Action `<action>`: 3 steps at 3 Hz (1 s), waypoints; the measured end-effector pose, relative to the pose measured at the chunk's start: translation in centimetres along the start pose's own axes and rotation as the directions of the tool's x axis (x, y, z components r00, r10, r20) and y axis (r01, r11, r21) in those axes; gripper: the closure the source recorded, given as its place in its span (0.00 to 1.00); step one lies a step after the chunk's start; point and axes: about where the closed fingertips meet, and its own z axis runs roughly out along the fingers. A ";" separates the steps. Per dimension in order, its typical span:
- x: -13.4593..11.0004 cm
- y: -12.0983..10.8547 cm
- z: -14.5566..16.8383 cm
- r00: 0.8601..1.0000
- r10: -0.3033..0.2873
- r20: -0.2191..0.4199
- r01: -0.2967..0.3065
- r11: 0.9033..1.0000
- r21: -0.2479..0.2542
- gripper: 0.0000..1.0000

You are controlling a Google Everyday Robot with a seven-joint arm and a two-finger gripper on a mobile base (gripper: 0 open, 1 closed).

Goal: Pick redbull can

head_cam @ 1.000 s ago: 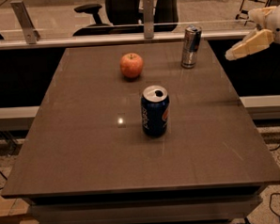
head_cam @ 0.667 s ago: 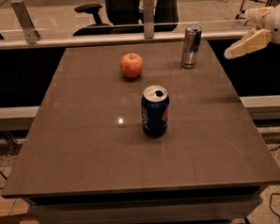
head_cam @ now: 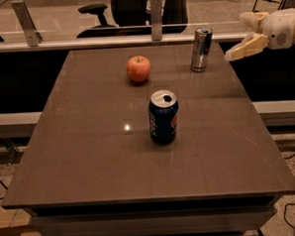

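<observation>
The redbull can [head_cam: 201, 48], slim and silver with blue patches, stands upright near the far right corner of the brown table [head_cam: 90, 157]. My gripper [head_cam: 238, 37] hangs in the air just off the table's right edge, to the right of the can and about level with it. Its cream fingers [head_cam: 245, 47] are spread apart and hold nothing. There is a small gap between the nearest fingertip and the can.
A wider dark blue Pepsi can [head_cam: 163, 117] stands upright at the table's middle. A red apple [head_cam: 138, 69] lies at the far middle, left of the redbull can. A rail with posts [head_cam: 155, 11] and office chairs are behind the table.
My gripper has moved left, closer to the redbull can. The cans and the apple have not moved.
</observation>
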 end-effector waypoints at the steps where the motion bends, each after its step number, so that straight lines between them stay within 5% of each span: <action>1: 0.3 -0.3 0.6 1.000 -0.003 0.022 0.003 1.000 -0.015 0.00; 3: 2.1 0.5 2.7 0.997 0.047 0.053 -0.042 0.995 -0.090 0.00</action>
